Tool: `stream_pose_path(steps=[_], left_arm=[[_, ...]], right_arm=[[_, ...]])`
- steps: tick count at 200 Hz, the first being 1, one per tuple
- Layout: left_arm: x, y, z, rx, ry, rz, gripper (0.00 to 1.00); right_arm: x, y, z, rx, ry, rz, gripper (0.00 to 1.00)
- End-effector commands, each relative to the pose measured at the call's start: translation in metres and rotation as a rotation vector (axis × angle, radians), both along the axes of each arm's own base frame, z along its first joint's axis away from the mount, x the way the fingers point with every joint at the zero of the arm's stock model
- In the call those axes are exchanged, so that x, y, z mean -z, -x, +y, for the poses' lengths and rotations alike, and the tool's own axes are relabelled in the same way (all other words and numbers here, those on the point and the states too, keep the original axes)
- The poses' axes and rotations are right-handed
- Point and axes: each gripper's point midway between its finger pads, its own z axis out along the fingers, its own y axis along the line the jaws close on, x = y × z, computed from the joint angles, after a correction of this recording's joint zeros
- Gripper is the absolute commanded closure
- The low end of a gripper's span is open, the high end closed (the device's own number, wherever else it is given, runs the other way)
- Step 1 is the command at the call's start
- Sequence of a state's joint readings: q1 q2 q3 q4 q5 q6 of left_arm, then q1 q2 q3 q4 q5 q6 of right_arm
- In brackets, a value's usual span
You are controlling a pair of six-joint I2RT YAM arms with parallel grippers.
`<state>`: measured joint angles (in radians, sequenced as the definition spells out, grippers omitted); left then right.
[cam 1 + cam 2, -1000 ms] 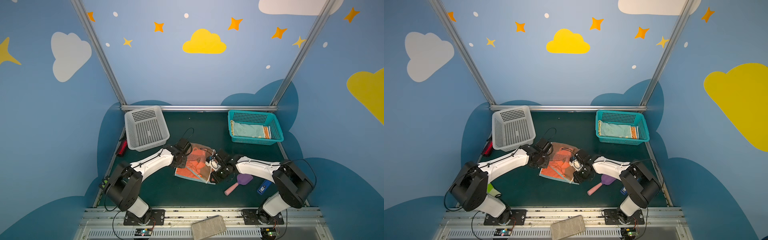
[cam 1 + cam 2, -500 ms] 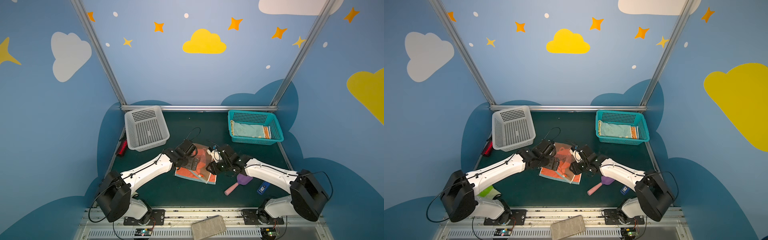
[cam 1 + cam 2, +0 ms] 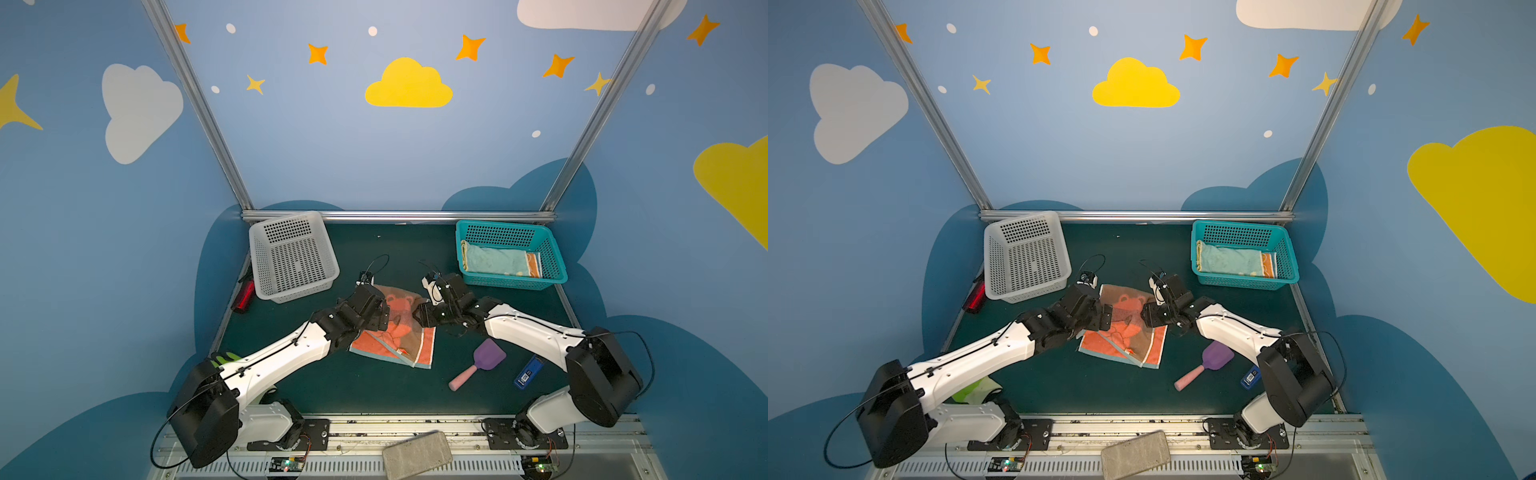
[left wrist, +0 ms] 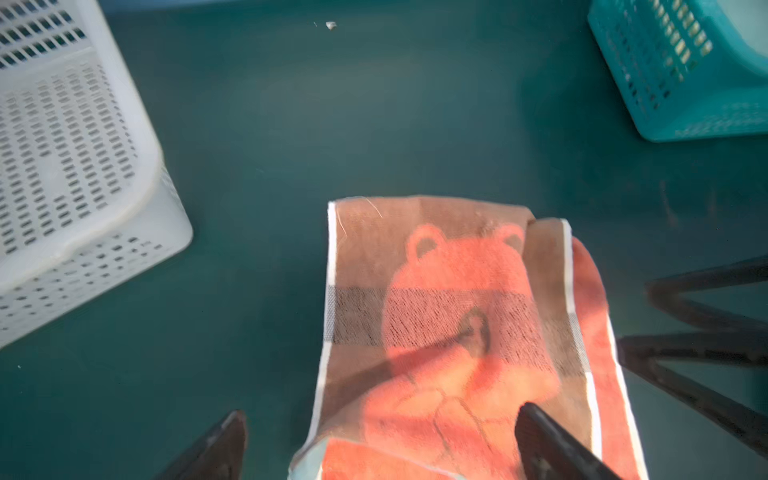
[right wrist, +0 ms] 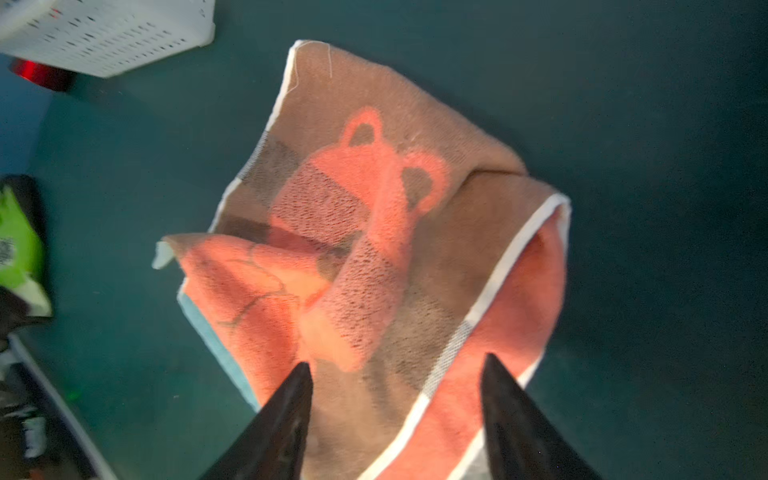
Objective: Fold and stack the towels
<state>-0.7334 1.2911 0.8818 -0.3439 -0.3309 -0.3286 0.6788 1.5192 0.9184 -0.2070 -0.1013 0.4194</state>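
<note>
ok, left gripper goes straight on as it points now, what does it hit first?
Most likely the bear towel: the left gripper, open, points down at its brown top layer. Past that, only bare green mat. Its height above the cloth is unclear.

White basket [image 3: 291, 257], purple brush [image 3: 482, 361], green glove [image 3: 969, 392].

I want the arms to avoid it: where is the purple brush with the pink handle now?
In both top views the purple brush lies on the green mat, right of centre, between the orange bear towel and a small blue device.
</note>
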Motion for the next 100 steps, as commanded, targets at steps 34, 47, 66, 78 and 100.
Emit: stream_pose_path(steps=[34,47,66,78,100], left_arm=[[-0.006,-0.045,-0.002,0.0,0.012,-0.047,0.0],[-0.001,-0.054,-0.007,0.01,0.018,-0.022,0.0],[0.008,-0.066,-0.013,0.019,-0.004,0.016,0.0],[0.014,-0.072,-0.017,0.025,-0.007,0.034,0.0],[0.026,-0.084,-0.02,0.03,0.02,0.061,0.0]], right_arm=[[-0.008,-0.026,-0.023,0.117,0.016,0.074,0.34],[-0.01,-0.029,-0.022,0.114,0.02,0.076,0.39],[-0.004,-0.032,-0.024,0.129,0.042,0.105,0.44],[0.003,-0.034,-0.026,0.144,0.051,0.131,0.48],[0.02,-0.039,-0.027,0.164,0.041,0.17,0.54]])
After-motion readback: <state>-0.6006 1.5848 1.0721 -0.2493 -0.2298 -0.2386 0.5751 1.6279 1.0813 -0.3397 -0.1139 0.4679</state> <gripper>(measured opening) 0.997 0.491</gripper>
